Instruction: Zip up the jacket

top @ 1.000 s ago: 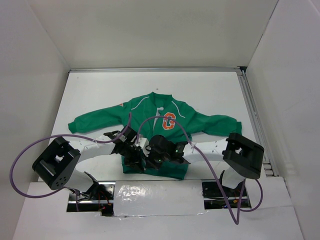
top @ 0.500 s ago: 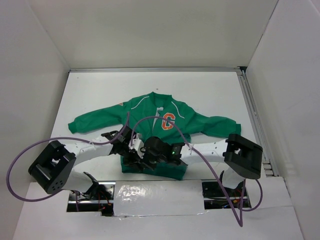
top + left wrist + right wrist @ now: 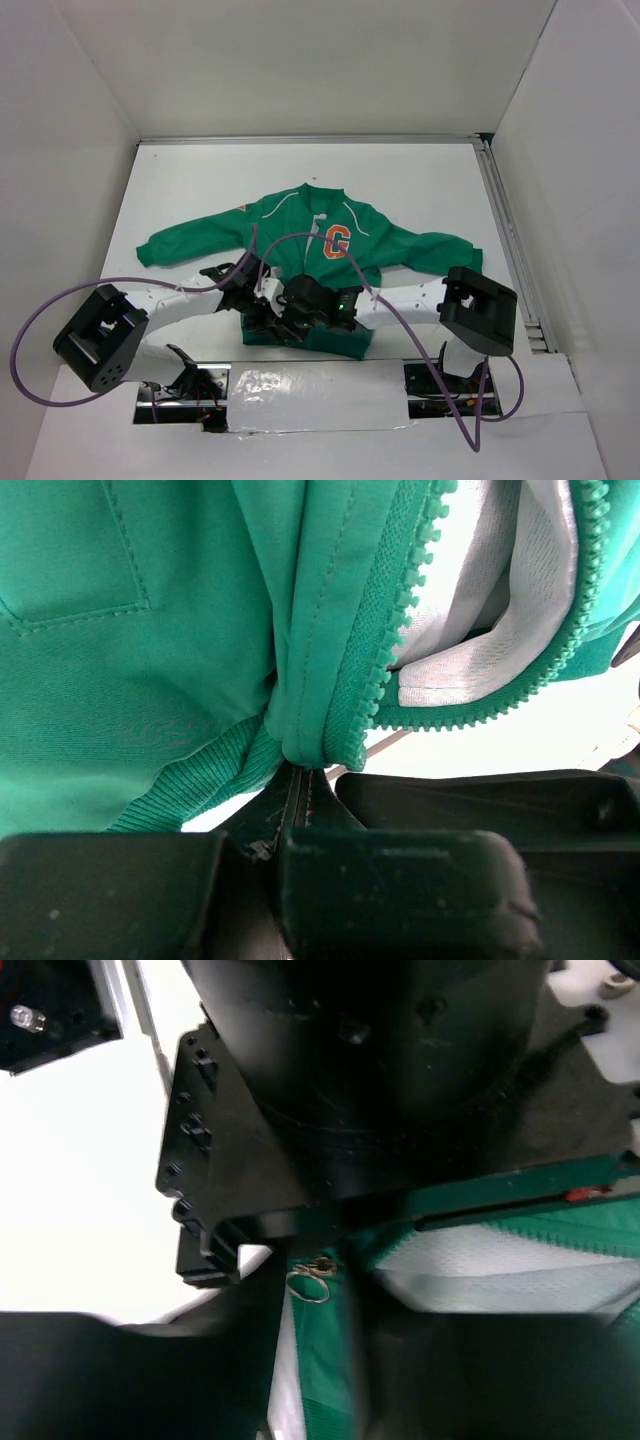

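The green jacket point(image 3: 290, 220) lies flat on the white table, collar far, orange "G" on its chest, front unzipped at the hem. My left gripper point(image 3: 258, 305) is shut on the bottom corner of the jacket point(image 3: 150, 680), where the zipper teeth point(image 3: 400, 620) end; its fingers point(image 3: 298, 790) press together on the fabric, with white lining point(image 3: 480, 570) showing beyond. My right gripper point(image 3: 287, 316) sits right beside it at the hem. In the right wrist view its fingers stand slightly apart, the gripper point(image 3: 320, 1310) around a green zipper strip point(image 3: 325, 1370) with a small metal ring point(image 3: 308, 1286).
The left arm's black wrist body point(image 3: 380, 1080) fills the space just beyond my right fingers. Purple cables point(image 3: 40, 320) loop off both arms. A metal rail point(image 3: 505, 230) runs along the table's right side, and white walls enclose the table point(image 3: 420, 180).
The right gripper's fingers have parted a little. The right wrist has drawn slightly left. The left gripper stays shut on the hem corner.
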Controlling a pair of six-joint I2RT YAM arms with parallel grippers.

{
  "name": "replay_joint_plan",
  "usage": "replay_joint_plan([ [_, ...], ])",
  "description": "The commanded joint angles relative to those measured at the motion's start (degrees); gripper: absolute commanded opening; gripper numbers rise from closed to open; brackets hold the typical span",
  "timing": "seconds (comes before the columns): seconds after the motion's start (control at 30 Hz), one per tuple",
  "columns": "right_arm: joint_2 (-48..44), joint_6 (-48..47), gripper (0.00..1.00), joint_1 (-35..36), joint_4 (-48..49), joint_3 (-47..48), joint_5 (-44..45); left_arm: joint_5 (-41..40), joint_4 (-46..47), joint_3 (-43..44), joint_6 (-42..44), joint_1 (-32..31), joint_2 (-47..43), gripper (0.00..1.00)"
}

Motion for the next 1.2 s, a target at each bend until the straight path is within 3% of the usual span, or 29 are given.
replay_joint_plan([
  [0.0, -3.28, 2.30, 0.41, 0.25, 2.10, -1.28, 2.38, 1.31, 1.62, 0.36, -0.44, -0.27, -0.11, 0.00],
  [0.17, -5.93, 3.00, 0.44, 1.65, -2.90, -2.17, 4.83, 1.40, 2.05, 0.45, -0.88, -0.27, -0.81, 0.00],
  [0.4, -6.81, 7.40, 0.46, 4.46, -2.82, -4.28, 10.38, 0.52, 2.49, -0.08, -3.86, -0.27, -1.95, 0.00],
  [0.5, -5.23, 10.03, 0.53, 7.44, -3.35, -3.06, 17.74, 0.69, 2.67, -0.34, -4.66, -0.27, -2.39, 0.00],
  [0.67, -0.75, 15.75, 0.54, 8.33, -2.65, -1.64, 25.40, 1.05, 3.99, -1.31, -4.92, -0.45, -4.50, 0.00],
  [0.9, 3.29, 17.33, 0.55, 9.65, -2.30, 0.90, 24.44, 0.35, 3.19, -1.84, -5.10, -0.45, -5.21, 0.00],
  [1.03, 3.39, 20.14, 0.48, 9.74, -2.65, 1.26, 28.64, 1.13, 3.90, -2.10, -5.01, -0.45, -4.68, 0.00],
  [1.17, 2.77, 22.26, 0.31, 9.74, -3.35, 1.34, 32.17, 0.87, 4.07, -2.01, -4.84, -0.54, -4.06, 0.00],
])
